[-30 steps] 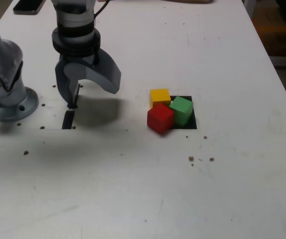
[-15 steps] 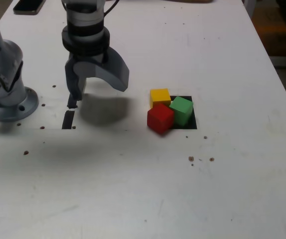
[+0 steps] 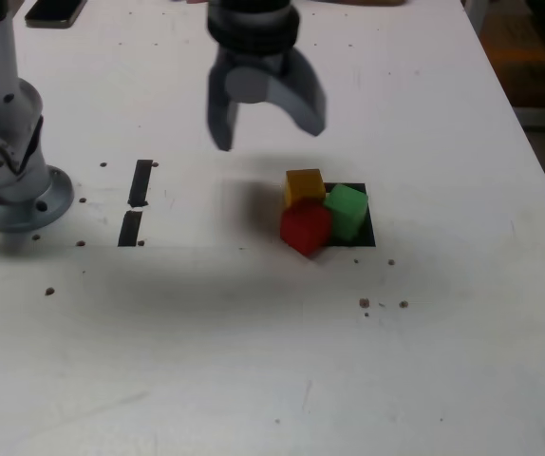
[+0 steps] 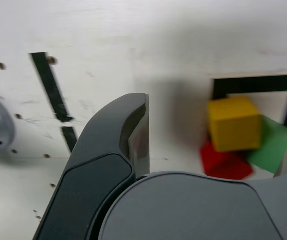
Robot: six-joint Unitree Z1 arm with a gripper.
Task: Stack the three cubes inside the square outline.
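Three cubes sit bunched together on the white table: yellow at the back, red in front, green on the exterior view's right. None rests on another. The black square outline shows behind the yellow cube and under and beside the green cube; the red cube lies mostly over its left edge. My gripper hangs open and empty above the table, just behind and to the left of the cubes. The wrist view shows the yellow cube, red cube, green cube and outline between my spread fingers.
Two short black tape strips lie on the exterior view's left, near the arm's grey base. A dark flat device lies at the far left corner. The table's right edge drops to the floor.
My gripper has swung from above the tape strips toward the exterior view's right and farther back, ending close to the cubes. It stays open. The cubes have not moved.
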